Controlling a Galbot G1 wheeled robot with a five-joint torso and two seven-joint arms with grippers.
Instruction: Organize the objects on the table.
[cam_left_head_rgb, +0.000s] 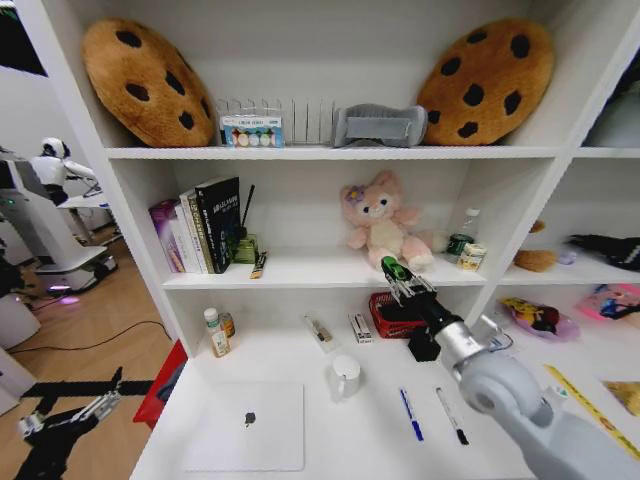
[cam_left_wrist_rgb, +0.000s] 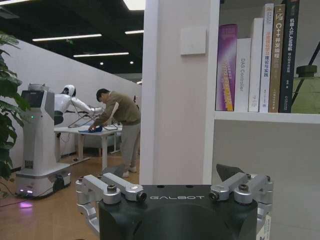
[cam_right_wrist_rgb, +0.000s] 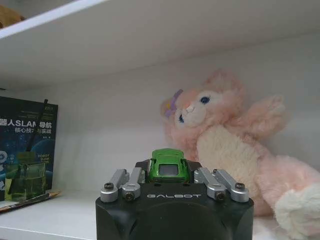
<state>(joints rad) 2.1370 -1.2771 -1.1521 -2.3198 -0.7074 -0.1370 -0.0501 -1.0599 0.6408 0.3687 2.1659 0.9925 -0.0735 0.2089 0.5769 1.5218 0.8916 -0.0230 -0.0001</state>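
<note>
One green car (cam_right_wrist_rgb: 168, 166) is pinched in the right hand (cam_left_head_rgb: 397, 276), raised to the shelf edge beside the pink plush (cam_left_head_rgb: 383, 222).
The left hand (cam_left_head_rgb: 68, 415), fingers spread, is hung low off the bench's (cam_left_head_rgb: 340, 440) left end. Laptop (cam_left_head_rgb: 246, 426), blue pen (cam_left_head_rgb: 411, 414) and marker (cam_left_head_rgb: 452, 415) are laid on the bench.

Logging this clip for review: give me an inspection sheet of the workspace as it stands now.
Surface: white desk under white shelves.
Job's things: laptop shut, front left; blue pen and marker side by side; green car in the right gripper.
Clutter: mug, ruler, bottles, red box; plush and books on the shelf.
Grippers: right gripper raised at the plush's shelf; left gripper low, off the desk's left end, open.
Cables: black one on the floor.
Surroundings: another robot at left.
</note>
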